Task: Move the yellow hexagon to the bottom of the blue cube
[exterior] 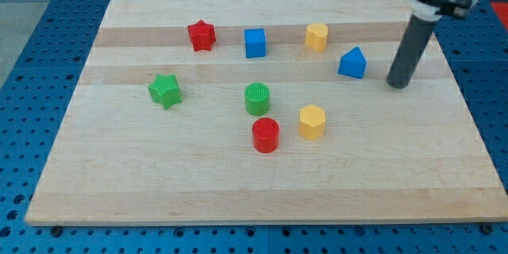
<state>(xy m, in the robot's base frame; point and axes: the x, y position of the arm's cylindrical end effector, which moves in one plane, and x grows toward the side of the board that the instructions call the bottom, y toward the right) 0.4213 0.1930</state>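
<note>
There are no jaws on this arm, so nothing is open, closed or gripping; it ends in a rod, and my tip [398, 85] rests on the worktop [119, 182] touching no block. Closest, just to the view's left of my tip, is a blue triangular block [352, 63]. Farther left and lower is the yellow hexagon [312, 121], well apart from my tip. The blue cube [255, 42] lies beyond it, up and to the left. To do this well, I judge my tip should swing round to the hexagon's lower right side and push it up and left in short strokes through its middle, so it does not spin away. The spot under the cube sits just above a green cylinder [257, 98], so the path should pass to the right of that cylinder, and the push should stop short of nudging the cube. Counting outward from my tip: two blue blocks, two yellow (the second [317, 37] of unclear shape), two red, a cylinder [266, 135] and a star [202, 35], and two green, the cylinder and a star [165, 90]; eight in all.
</note>
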